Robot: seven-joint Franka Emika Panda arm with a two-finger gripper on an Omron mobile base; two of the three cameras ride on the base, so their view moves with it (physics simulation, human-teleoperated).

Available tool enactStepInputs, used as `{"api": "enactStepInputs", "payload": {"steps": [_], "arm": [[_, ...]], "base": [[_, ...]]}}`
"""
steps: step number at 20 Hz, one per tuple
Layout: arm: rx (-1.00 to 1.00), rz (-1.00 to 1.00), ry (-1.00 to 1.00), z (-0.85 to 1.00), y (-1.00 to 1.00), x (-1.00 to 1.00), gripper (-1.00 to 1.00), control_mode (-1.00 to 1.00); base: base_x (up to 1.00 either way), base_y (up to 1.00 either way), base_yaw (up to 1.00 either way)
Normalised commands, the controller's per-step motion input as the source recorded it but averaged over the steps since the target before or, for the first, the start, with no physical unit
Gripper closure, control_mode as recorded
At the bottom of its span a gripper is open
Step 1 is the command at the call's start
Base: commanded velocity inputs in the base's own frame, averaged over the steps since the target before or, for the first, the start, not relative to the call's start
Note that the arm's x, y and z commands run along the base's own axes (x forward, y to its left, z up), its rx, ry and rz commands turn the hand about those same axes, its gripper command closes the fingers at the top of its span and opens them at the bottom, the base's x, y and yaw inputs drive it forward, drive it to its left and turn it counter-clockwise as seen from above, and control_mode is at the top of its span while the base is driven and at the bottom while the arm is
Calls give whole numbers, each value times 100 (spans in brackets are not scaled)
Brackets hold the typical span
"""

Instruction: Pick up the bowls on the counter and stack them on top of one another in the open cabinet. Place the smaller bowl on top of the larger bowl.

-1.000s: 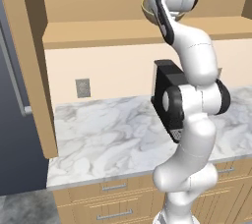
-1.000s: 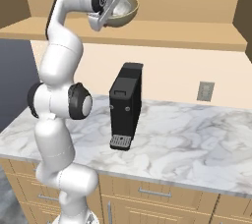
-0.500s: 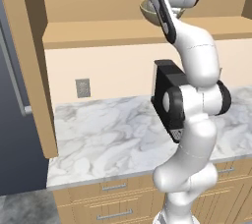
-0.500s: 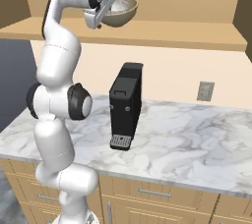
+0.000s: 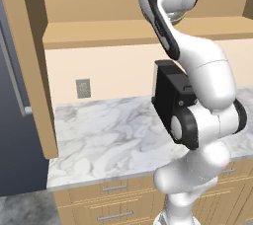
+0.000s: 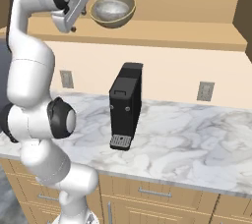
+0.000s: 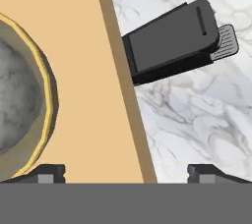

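Bowls: wide olive-gold bowl (image 6: 112, 10) on tan wooden cabinet shelf (image 6: 162, 31), apparently holding small grey-white bowl (image 6: 111, 8).
Gripper (image 6: 75, 9): at bowls' nine o'clock, fingers apart, empty.

A cream wall (image 6: 167, 78) is seen behind the worktop, with one grey outlet plate (image 5: 83, 88) at left centre of the left base view and another outlet (image 6: 205, 91) at right centre of the right base view. Light wood drawers (image 6: 157, 197) with metal handles are lined along the bottom of both base views. A tall dark grey panel (image 5: 15, 120) is shown at the left edge of the left base view, with grey floor (image 5: 24, 211) in its lower left corner. The lighting is even and soft.
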Motion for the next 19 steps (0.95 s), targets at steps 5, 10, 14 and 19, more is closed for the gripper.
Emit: {"api": "enactStepInputs", "payload": {"steps": [5,10,14,19], "arm": [[-1,0,0,-4,72,-100,-100,-100],[0,0,0,-49,44,-100,-100,-100],[1,0,9,-85,7,-88,-100,-100],[5,0,13,-98,0,-55,-100,-100]], "base": [[0,0,0],[0,0,0],[0,0,0],[0,0,0]]}}
